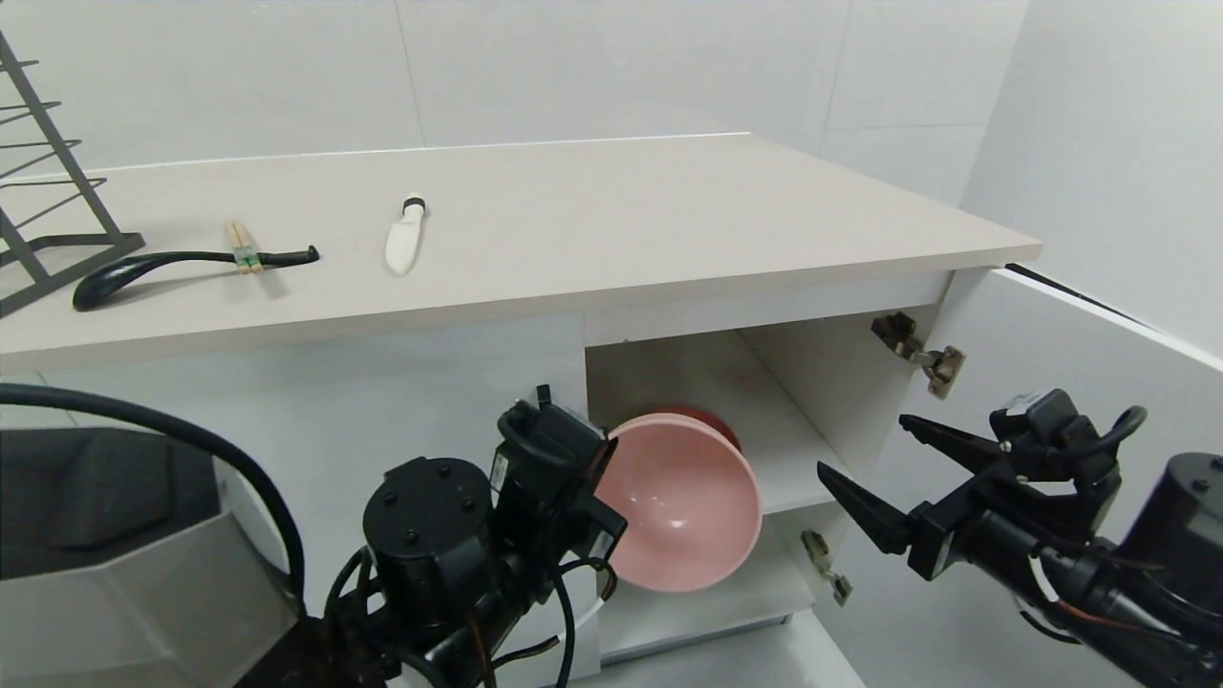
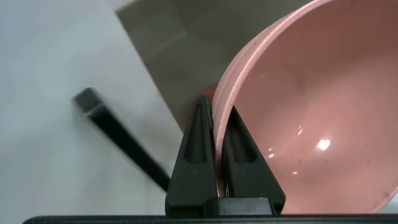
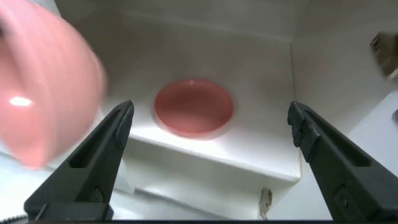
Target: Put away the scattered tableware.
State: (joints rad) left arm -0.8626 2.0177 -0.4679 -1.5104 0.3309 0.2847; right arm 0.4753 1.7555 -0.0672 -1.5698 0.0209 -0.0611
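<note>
My left gripper is shut on the rim of a pink bowl, holding it tilted in front of the open cabinet. In the left wrist view the bowl has its rim pinched between the two black fingers. A red plate lies on the cabinet's shelf behind the bowl. My right gripper stands open at the right of the cabinet opening, holding nothing. On the countertop lie a black ladle, a pair of chopsticks and a white knife.
The cabinet door stands open on the right, close behind my right arm. A metal dish rack stands at the counter's left end. A lower shelf lies under the one with the plate.
</note>
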